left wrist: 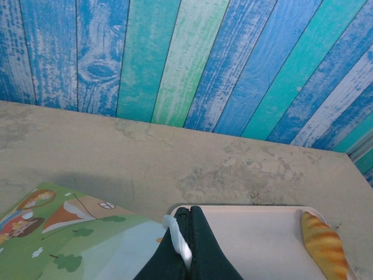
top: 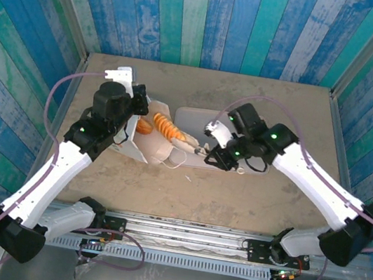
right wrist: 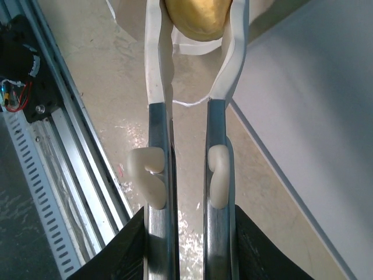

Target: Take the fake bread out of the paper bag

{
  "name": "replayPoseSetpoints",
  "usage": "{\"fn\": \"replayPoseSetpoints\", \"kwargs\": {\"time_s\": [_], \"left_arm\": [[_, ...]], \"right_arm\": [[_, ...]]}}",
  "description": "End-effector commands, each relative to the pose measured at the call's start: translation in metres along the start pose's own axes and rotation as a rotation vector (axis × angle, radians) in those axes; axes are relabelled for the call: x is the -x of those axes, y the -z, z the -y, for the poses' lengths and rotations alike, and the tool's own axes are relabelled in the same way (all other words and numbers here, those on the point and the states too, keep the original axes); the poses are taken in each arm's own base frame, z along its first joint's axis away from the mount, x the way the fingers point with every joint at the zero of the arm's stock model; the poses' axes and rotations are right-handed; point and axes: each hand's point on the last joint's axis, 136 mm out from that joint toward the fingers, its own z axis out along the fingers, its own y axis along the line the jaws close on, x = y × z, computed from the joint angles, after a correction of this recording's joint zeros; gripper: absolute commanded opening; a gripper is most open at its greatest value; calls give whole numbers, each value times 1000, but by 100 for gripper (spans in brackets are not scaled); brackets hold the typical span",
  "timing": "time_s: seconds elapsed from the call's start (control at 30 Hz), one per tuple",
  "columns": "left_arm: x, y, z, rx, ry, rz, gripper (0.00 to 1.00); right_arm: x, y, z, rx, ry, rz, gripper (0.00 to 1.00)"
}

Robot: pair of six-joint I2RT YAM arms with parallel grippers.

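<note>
– One roll [right wrist: 198, 20] pinched in R gripper [top: 192, 147] at paper bag [top: 144, 147] mouth, mid-bench. Step: extraction.
– L gripper [left wrist: 187, 214] pressed shut on cord handle [left wrist: 175, 232], steadying bag. Next: lift roll clear, onto tray [top: 194, 116], probably.

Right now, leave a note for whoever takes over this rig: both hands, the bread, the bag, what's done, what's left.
Left hand: shut on the cord handle of the paper bag.
Right hand: closed on a golden roll, by the bag's mouth.
The bag lies on the table, beside the pale tray.
Done: one striped pastry on the tray.
Left: set the roll down, then pull the last orange pastry from the bag.
</note>
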Motion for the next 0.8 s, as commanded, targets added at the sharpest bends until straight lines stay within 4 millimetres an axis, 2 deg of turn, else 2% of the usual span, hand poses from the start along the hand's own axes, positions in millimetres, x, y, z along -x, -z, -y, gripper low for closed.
{"fn": "replayPoseSetpoints", "kwargs": {"time_s": [0.0, 0.1, 0.2, 0.3, 0.37, 0.53, 0.67, 0.77], "left_arm": [[7, -2, -6, 46, -17, 30, 0], [5, -5, -5, 45, -25, 18, 0], [2, -6, -5, 40, -21, 11, 0], [1, -5, -4, 32, -8, 13, 0], [2, -4, -4, 27, 3, 18, 0], [1, -2, -2, 12, 24, 21, 0], [0, -1, -2, 9, 28, 18, 0], [1, -1, -1, 6, 31, 22, 0]], "right_arm": [[-12, 17, -10, 17, -41, 34, 34], [-20, 32, -9, -12, -69, 75, 34], [-32, 44, 0, -63, -117, 111, 34], [-42, 51, 3, -30, -167, 172, 35], [-48, 53, 17, -29, -244, 218, 35], [-59, 39, 49, 39, -462, 260, 35], [-61, 20, 57, 181, -572, 223, 34], [-63, 3, 67, 223, -664, 212, 35]]}}
